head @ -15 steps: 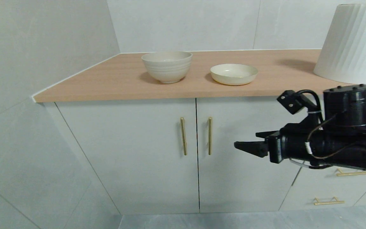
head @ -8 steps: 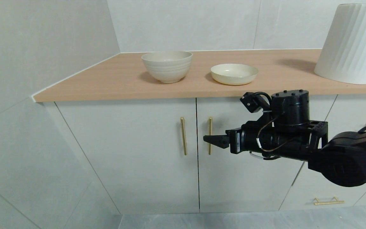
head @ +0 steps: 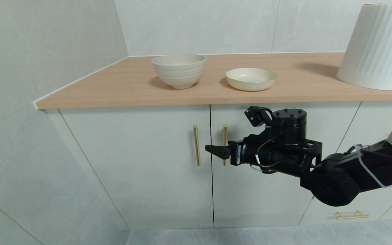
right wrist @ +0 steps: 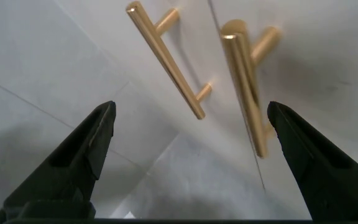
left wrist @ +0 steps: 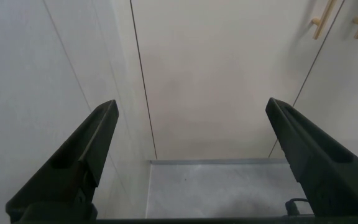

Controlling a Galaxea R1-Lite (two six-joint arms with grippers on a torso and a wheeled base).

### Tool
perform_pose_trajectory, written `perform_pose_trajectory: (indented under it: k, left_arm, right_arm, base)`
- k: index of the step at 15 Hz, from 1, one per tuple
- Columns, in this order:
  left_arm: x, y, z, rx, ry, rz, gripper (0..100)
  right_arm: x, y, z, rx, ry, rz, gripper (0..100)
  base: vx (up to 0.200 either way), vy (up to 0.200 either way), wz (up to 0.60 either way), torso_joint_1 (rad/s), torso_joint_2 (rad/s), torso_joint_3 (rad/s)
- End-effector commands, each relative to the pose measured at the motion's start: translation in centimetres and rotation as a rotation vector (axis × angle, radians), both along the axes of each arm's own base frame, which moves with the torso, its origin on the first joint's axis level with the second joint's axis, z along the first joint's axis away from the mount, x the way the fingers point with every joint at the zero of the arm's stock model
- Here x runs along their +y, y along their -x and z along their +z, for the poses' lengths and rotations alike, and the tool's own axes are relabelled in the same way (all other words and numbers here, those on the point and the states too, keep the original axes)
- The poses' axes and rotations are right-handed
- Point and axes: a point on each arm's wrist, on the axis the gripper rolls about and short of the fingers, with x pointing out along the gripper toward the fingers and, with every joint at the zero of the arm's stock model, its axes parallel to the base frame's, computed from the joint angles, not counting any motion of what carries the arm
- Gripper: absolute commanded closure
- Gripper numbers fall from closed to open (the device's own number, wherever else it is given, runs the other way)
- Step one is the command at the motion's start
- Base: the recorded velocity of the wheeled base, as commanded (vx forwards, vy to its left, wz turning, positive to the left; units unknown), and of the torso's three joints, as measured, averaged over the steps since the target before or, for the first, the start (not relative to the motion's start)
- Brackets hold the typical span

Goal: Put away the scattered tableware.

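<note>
Two brass handles [head: 196,145] face the right tool [head: 212,150], spread wide, empty; left tool [left wrist: 191,106] likewise spread, empty

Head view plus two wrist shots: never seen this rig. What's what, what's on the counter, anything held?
A two-armed robot. The wide picture is from a camera on its head; the other two are from a camera on each wrist. On the wooden countertop stand a deep bowl, a shallow dish and a white ribbed cylinder. The right gripper is open by the brass handles of the cabinet doors below. The left gripper, also open, faces those doors. Neither holds anything.
</note>
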Motion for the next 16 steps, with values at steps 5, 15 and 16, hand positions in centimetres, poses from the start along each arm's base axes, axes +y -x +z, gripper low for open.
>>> perform_pose_trajectory:
  k: [5, 15, 16]
  left_arm:
    - [0.0, 0.0, 0.0, 0.002, 0.000, 0.000, 0]
    - [0.0, 0.0, 0.0, 0.002, 0.000, 0.000, 0]
    - [0.0, 0.0, 0.0, 0.002, 0.000, 0.000, 0]
  right_arm:
    - [0.7, -0.5, -1.2, 0.027, -0.040, -0.002, 0]
    - [1.7, 1.1, -0.5, 0.029, -0.087, 0.046, 0]
    - [1.9, 1.6, -0.3, 0.027, -0.091, 0.056, 0]
  base:
    - [0.000, 0.000, 0.00, 0.000, 0.00, 0.000]
    - [0.000, 0.000, 0.00, 0.000, 0.00, 0.000]
    - [0.000, 0.000, 0.00, 0.000, 0.00, 0.000]
